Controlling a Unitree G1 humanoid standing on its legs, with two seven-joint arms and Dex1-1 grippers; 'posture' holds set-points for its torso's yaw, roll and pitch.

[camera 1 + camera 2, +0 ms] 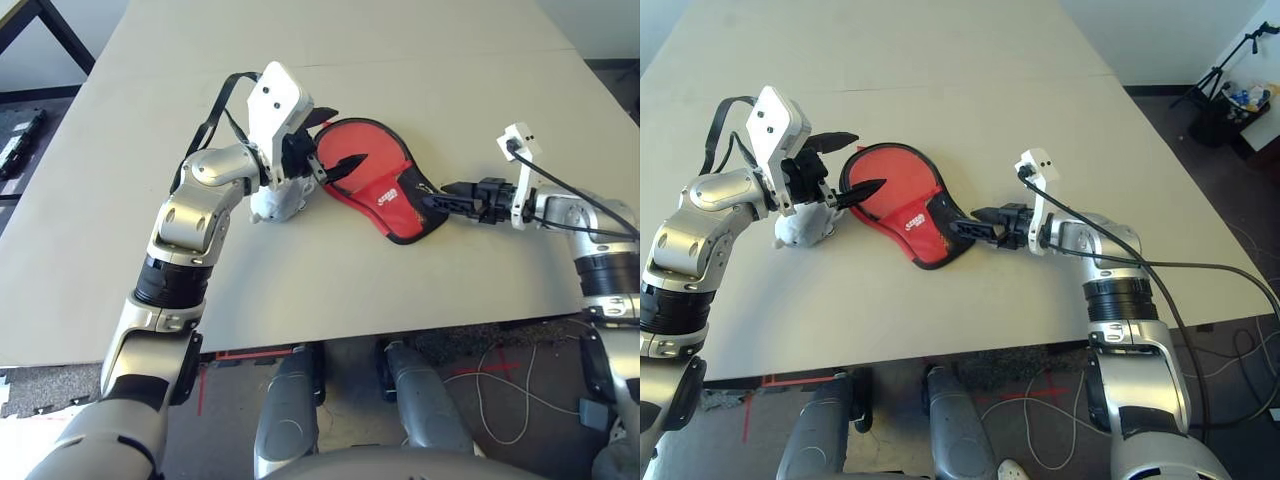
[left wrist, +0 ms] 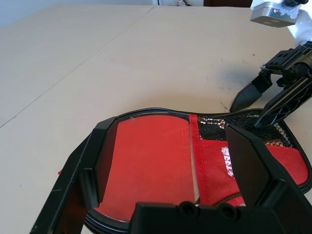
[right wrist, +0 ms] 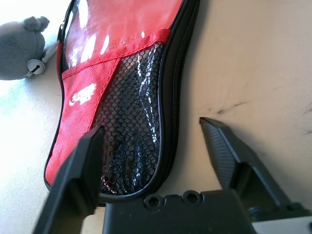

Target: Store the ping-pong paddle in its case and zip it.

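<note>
The red case (image 1: 375, 175) lies flat on the table, round end toward my left arm, its narrow end with the black mesh pocket (image 3: 131, 126) and white logo (image 2: 228, 161) toward my right arm. My left gripper (image 1: 335, 142) hovers open over the round end, one finger to each side of the glossy red panel (image 2: 146, 161). My right gripper (image 3: 153, 161) is low at the narrow end, open, its fingers on either side of the black zipper edge (image 3: 170, 112). The ping-pong paddle is hidden.
A small white-grey soft toy (image 1: 275, 205) lies against the case's round end, under my left wrist. The beige table (image 1: 400, 60) stretches wide behind the case, and its front edge (image 1: 330, 335) runs close to my body.
</note>
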